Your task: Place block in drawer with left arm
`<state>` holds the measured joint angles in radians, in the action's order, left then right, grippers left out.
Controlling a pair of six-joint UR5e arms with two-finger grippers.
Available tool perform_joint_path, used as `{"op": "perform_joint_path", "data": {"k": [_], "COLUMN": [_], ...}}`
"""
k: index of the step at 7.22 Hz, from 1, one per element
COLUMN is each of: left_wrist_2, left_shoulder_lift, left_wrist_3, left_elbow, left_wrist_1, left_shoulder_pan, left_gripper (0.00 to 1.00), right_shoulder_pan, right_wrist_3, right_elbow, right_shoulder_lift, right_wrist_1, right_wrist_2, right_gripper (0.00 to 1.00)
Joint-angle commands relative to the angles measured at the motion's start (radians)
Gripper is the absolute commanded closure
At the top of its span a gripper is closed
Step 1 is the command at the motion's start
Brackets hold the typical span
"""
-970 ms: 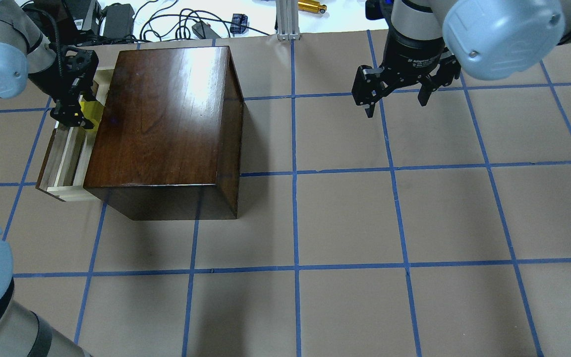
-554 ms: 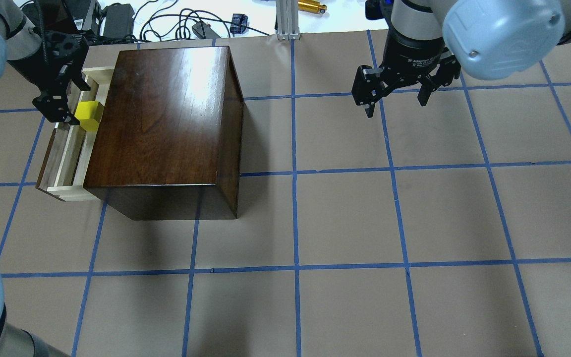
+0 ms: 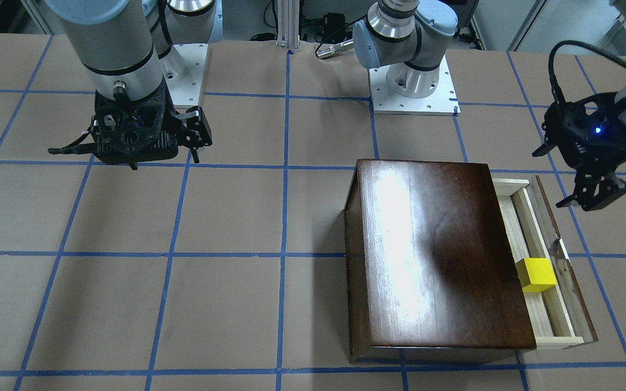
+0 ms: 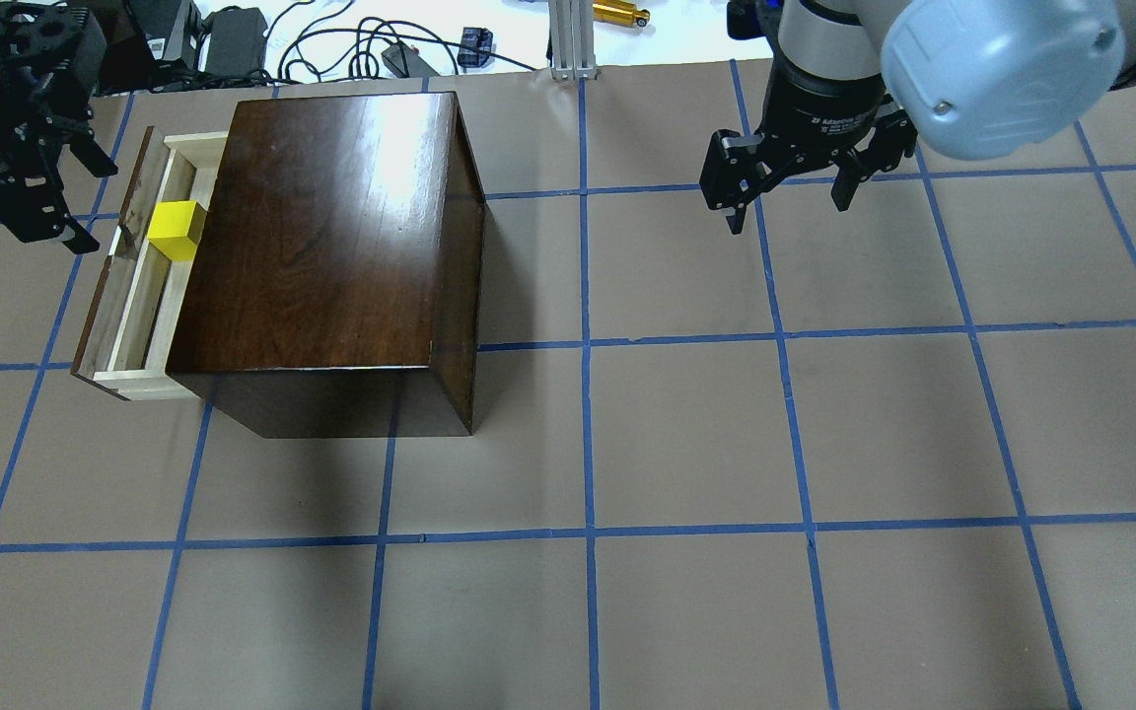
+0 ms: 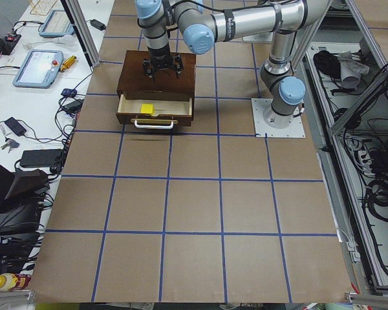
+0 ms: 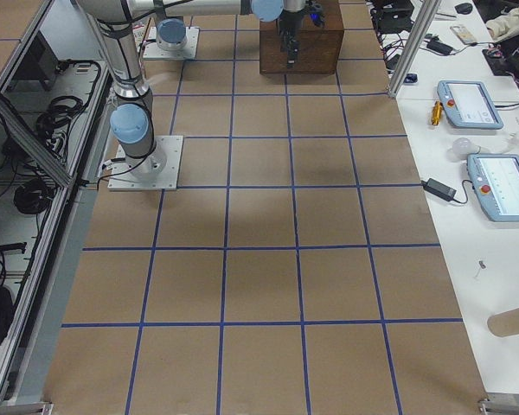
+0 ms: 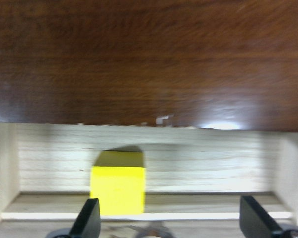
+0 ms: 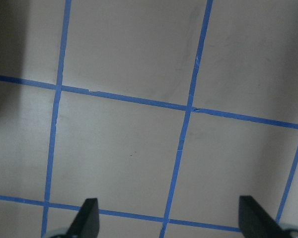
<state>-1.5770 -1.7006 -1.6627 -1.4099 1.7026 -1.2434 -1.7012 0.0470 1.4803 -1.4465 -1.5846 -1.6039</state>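
Yellow block (image 3: 536,274) in drawer (image 3: 525,217), left end effector (image 3: 593,198) spread wide, empty

The right gripper (image 8: 169,218) jaws gape over the blue-taped table (image 8: 124,134).

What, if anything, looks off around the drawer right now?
Nothing stands out. The small yellow cube sits flat inside the open pale-wood drawer of the dark-brown wooden box, and the left gripper is open, clear of both.
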Motion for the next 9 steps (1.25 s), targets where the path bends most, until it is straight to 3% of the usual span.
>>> {"op": "perform_joint_path", "data": {"k": [1,3,4,6,7,9], "left_wrist_2": [0.005,0.003,0.005,0.003,0.003,0.0], "left_shoulder_lift": [0.083,0.122,0.111,0.098,0.092,0.088], "left_wrist_3": [0.349,0.729,0.994,1.34,1.497,1.633], "left_elbow": [-0.058,-0.083,-0.084,-0.084,-0.084,-0.089], "left_wrist_1": [0.029,-0.003,-0.036,-0.087,-0.09,-0.144], "left_shoulder_pan": [-0.004,-0.103,-0.16,-0.256,-0.299,-0.367], "left_gripper": [0.0,0.0,0.0,0.0,0.0,0.0], "right_shoulder_pan": [0.0,0.0,0.0,0.0,0.0,0.0], "right_wrist_3": [-0.001,0.001,0.001,-0.001,-0.001,-0.001], "right_elbow": [0.0,0.0,0.0,0.0,0.0,0.0], "right_shoulder_lift": [0.0,0.0,0.0,0.0,0.0,0.0], "right_wrist_1": [0.0,0.0,0.0,0.0,0.0,0.0], "right_wrist_2": [-0.001,-0.001,0.001,-0.001,-0.001,-0.001], "right_gripper": [0.0,0.0,0.0,0.0,0.0,0.0]}}
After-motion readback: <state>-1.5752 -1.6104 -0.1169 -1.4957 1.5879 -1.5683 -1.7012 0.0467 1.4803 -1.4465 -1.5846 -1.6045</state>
